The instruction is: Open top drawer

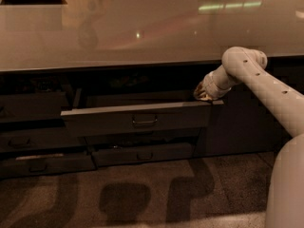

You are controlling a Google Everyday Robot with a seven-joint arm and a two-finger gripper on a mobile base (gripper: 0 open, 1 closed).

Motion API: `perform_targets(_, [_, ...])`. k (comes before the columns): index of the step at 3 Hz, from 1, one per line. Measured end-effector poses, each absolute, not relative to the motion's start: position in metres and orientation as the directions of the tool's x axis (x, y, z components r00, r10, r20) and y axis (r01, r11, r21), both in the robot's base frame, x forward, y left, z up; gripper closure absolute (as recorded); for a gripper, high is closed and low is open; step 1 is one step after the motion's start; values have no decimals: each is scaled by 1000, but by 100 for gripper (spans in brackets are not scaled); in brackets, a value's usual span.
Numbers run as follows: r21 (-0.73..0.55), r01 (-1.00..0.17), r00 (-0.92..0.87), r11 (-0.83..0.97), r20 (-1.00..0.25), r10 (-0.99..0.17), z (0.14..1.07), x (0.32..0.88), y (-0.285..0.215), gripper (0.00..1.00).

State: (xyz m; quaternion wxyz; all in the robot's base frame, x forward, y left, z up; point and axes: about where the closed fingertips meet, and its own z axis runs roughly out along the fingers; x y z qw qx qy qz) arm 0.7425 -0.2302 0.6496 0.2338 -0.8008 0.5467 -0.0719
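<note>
The top drawer [135, 119] stands partly pulled out from under the bench [142, 37], its dark grey front jutting forward of the fronts around it and tilting slightly down toward the left. Its small loop handle [144, 121] sits at the middle of the front, with nothing on it. The pincer [205, 92] is at the drawer's upper right corner, just behind the top edge of the front and below the bench's lip; whether it is open, closed or gripping the edge cannot be told. The pale arm [266, 84] reaches in from the right, bends at a rounded joint and points down and left to that corner. Below the top drawer a shallower drawer [142, 155] with a like handle is closed, and another low drawer [45, 161] lies to its left with a pale strip along its top. A plain grey door [237, 127] stands to the right, behind the arm. The bench top is glossy and carries a greenish streak of reflected light [230, 5]. Shadows fall on the speckled floor [142, 198].
</note>
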Motion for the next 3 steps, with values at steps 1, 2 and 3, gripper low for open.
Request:
perform_targets(1, [-453,-842,392,-293,-140,-909,650,743,-228,58])
perform_targets(2, [-473,-837,374,-276,-126,-919,662,740,-233,35])
perform_targets(3, [-484,-839,343,-249,-113,-933,670,718,-244,11])
